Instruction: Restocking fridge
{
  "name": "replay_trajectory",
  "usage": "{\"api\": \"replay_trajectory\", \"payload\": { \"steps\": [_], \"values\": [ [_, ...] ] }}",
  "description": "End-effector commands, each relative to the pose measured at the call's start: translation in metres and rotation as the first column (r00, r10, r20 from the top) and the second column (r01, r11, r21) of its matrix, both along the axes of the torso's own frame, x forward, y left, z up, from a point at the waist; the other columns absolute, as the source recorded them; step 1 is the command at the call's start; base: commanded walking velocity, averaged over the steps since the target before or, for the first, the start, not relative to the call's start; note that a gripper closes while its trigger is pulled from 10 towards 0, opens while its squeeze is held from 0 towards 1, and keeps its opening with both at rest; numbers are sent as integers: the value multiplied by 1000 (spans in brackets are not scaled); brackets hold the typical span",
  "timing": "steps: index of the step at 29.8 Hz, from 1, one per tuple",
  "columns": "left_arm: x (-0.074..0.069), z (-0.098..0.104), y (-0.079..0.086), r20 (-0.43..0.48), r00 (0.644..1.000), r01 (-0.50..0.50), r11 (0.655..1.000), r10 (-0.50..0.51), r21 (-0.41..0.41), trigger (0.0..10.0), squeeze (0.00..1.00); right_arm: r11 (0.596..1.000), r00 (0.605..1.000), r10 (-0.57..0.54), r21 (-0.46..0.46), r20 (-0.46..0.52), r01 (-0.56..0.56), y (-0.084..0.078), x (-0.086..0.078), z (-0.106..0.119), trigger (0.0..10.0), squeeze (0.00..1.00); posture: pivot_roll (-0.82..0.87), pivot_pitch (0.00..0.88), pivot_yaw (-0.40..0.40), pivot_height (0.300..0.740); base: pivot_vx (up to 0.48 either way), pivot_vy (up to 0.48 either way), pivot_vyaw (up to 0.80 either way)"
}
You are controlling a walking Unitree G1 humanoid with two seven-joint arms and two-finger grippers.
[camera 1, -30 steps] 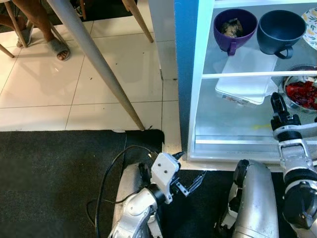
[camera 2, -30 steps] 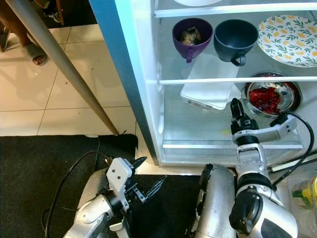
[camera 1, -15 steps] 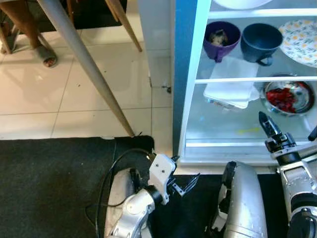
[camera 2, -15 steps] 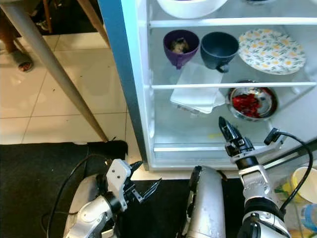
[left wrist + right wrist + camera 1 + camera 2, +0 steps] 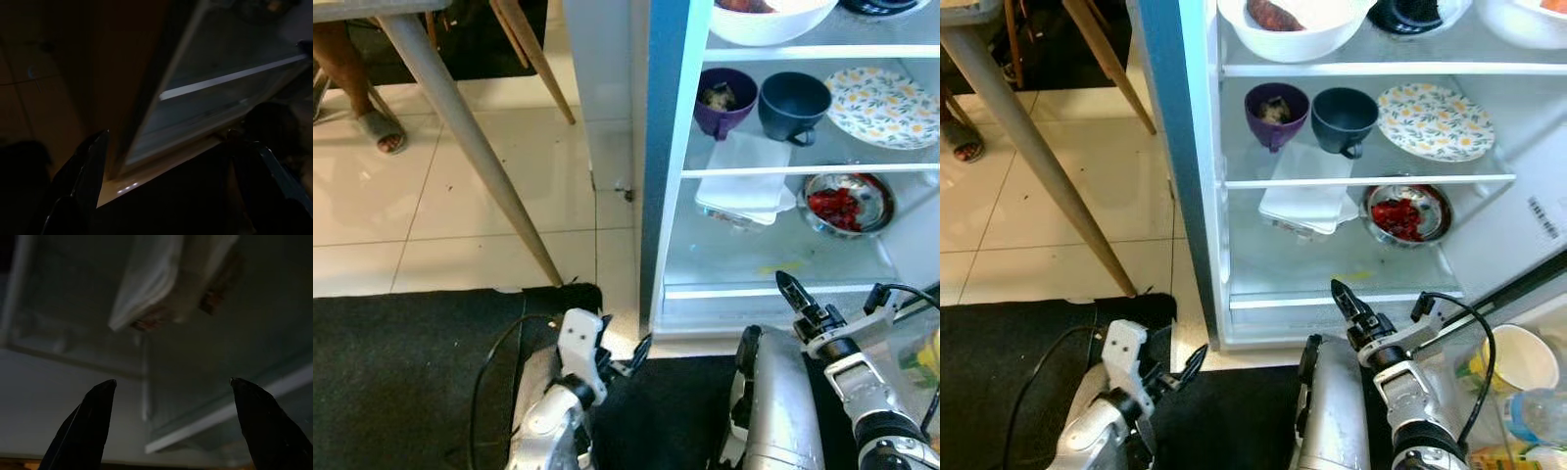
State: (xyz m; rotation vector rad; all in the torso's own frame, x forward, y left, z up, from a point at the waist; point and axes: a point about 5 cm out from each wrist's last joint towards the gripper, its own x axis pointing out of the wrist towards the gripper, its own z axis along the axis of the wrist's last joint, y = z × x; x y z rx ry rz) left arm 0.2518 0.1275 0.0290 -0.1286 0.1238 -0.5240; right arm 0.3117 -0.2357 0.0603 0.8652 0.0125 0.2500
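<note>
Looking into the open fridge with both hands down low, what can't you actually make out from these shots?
- White bowl on the top shelf: cut off by the frame's upper edge in the right eye view; the reddish food in it is unidentifiable.
- Purple cup: its contents are too small to name.
- White packet: its label is blurred in the right wrist view.
- Left wrist view: too dark beyond the fridge's bottom edge.
- Person at the table: just a sandalled foot.

The fridge (image 5: 1197, 196) stands open. On its middle shelf a purple cup (image 5: 1276, 112), a dark cup (image 5: 1344, 117) and a flowered plate (image 5: 1435, 121) are set in a row. Below, a white packet (image 5: 1307, 201) lies beside a steel bowl (image 5: 1406, 212) of red food.
</note>
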Motion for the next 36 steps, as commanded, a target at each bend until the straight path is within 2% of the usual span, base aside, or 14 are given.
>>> {"api": "replay_trajectory", "payload": {
  "steps": [1,4,5,10,16,21,31,33,36],
  "values": [
    [-8,-11,15,-41,998,-39,999,40,27,10000,0,1000,1000,20,1,-22,-20,5,-4,-7,10000,0,-11,214,8,310,0,0,0],
    [-8,-17,32,-59,994,-93,994,95,49,10000,0,999,999,32,-9,-20,-33,10,0,-5,10000,0,-7,203,3,324,0,0,0],
    [-8,-17,32,-59,994,-93,994,95,49,10000,0,999,999,32,-9,-20,-33,10,0,-5,10000,0,-7,203,3,324,0,0,0],
    [-4,-19,63,-68,976,-203,976,208,75,10000,0,997,998,5,-74,-66,-10,9,3,-7,10000,0,-5,188,-4,349,0,0,0],
    [0,-21,79,-89,955,-275,958,282,80,10000,0,991,991,-10,-132,-131,-8,11,1,-15,10000,0,-8,169,-12,368,0,0,0],
    [-1,-28,84,-139,936,-320,946,324,57,10000,0,989,986,-18,-147,-168,-7,12,-3,-22,10000,0,-10,161,-18,388,0,0,0],
    [-14,-47,91,-245,896,-360,929,371,90,10000,0,988,971,-40,-156,-234,4,12,-10,-34,10000,0,-15,152,-26,422,0,0,0],
    [-26,-59,98,-310,860,-389,914,406,118,10000,0,987,957,-56,-161,-284,10,11,-18,-44,10000,0,-16,150,-27,437,0,0,0],
    [-35,-65,103,-343,837,-404,904,426,137,10000,0,986,945,-69,-166,-319,16,10,-26,-52,10000,0,-17,150,-26,456,0,0,0]
  ]
}}
